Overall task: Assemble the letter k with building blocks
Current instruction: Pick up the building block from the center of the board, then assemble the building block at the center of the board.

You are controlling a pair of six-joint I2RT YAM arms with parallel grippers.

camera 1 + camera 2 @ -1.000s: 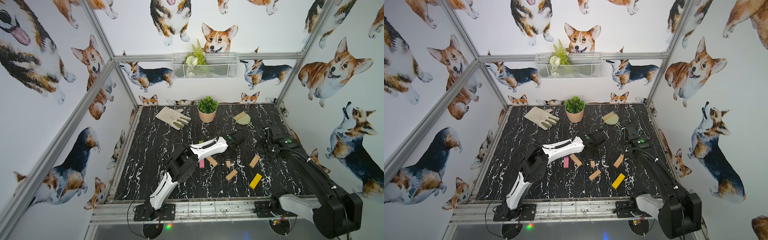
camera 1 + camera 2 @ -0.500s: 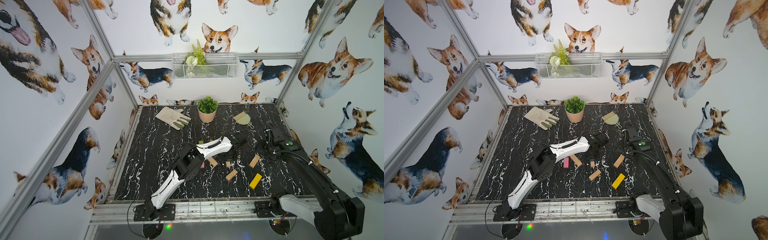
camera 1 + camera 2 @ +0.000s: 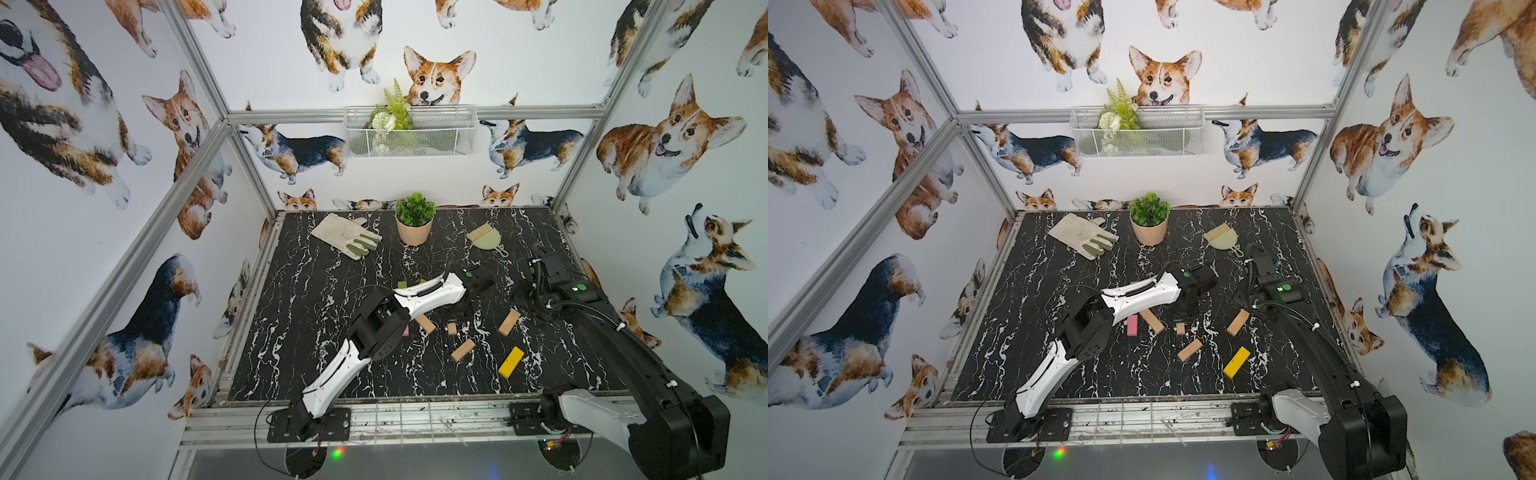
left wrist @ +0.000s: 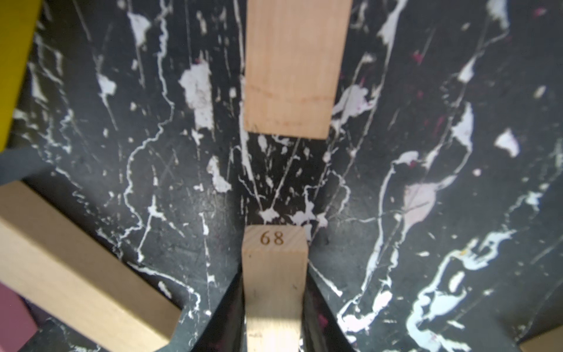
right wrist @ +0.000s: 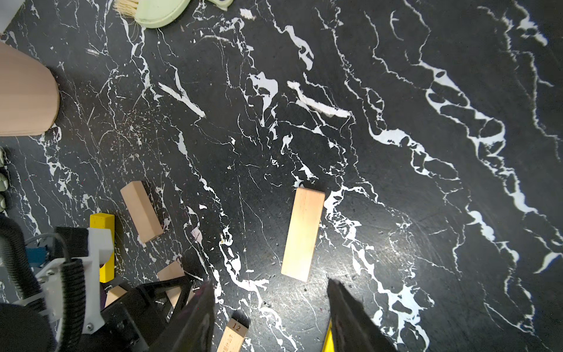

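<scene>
Left wrist: block (image 4: 274, 292) inside end effector (image 4: 274, 271)

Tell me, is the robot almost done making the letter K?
Yes, nearly. A K shape shows: the pink block is at the foot of the upright, and a yellow block and a tan block slant off it. The left pincer is shut on one tan block marked 68. The right pincer is open, empty. Little of the arranging is left.
</scene>
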